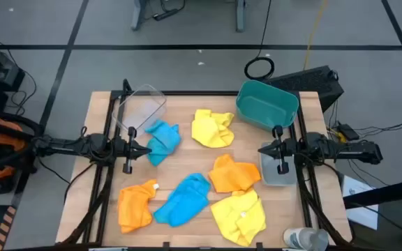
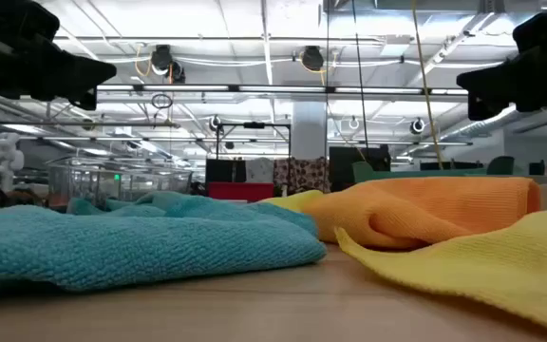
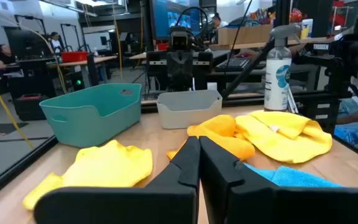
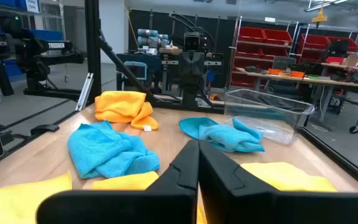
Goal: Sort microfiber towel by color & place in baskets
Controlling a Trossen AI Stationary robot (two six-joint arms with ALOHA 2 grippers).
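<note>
Nothing sorted yet, by the look of it: all six soft microfiber cloths lie loose on the wooden worktop (image 1: 187, 111). One sky-blue cloth (image 1: 163, 139) sits just beside the left claw (image 1: 147, 150), a bright yellow cloth (image 1: 211, 128) near the middle, an orange cloth (image 1: 233, 174) close to the right side. Along the front edge lie another orange cloth (image 1: 135, 203), a second blue cloth (image 1: 183, 199) and a second yellow cloth (image 1: 240, 215).

The bins wait empty: the clear plastic bin (image 1: 144, 109) at the back left, the large deep teal bin (image 1: 266, 104) at the back right, the small translucent grey bin (image 1: 278, 171) under the right arm.

Both arms hang level above the worktop, facing each other. The left claw's fingers are pressed together, holding nothing; the right claw (image 1: 263, 148) likewise, tips meeting.

So this looks like the very start. I'd judge the next move calls for spreading the fingers and dropping onto a cloth, with the blue one by the left claw the handiest.
</note>
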